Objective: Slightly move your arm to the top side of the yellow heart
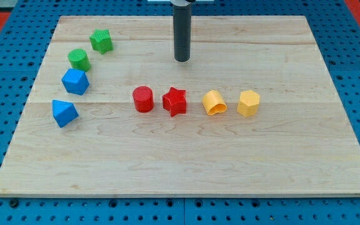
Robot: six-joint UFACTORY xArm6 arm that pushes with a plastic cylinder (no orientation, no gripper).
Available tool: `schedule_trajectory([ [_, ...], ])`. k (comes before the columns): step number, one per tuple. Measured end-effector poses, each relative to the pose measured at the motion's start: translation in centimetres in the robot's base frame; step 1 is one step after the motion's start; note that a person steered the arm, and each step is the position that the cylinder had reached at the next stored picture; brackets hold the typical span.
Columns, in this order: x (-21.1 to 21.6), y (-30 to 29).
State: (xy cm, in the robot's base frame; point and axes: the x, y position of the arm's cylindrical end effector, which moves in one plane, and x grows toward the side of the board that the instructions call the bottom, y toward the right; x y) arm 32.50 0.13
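Observation:
The yellow heart point(214, 102) lies on the wooden board point(186, 156), right of centre. My tip point(182, 60) is the lower end of a dark upright rod near the view's top centre. It stands above and to the left of the yellow heart, well apart from it, touching no block. A yellow hexagon block point(249, 103) lies just right of the heart. A red star point(175, 101) lies just left of the heart.
A red cylinder point(143, 99) lies left of the red star. At the view's left stand a green star point(101, 41), a green cylinder point(79, 59), a blue cube-like block point(75, 81) and a blue wedge-like block point(64, 113). A blue pegboard surrounds the board.

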Motion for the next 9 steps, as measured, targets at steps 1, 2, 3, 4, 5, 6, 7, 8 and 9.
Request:
schedule_trajectory([
  [1,0.0,0.1],
  [2,0.0,1.2],
  [3,0.0,2.1],
  [4,0.0,2.4],
  [5,0.0,4.3],
  [6,0.0,5.0],
  [7,0.0,5.0],
  [8,-0.5,4.9],
  [9,-1.1,2.9],
])
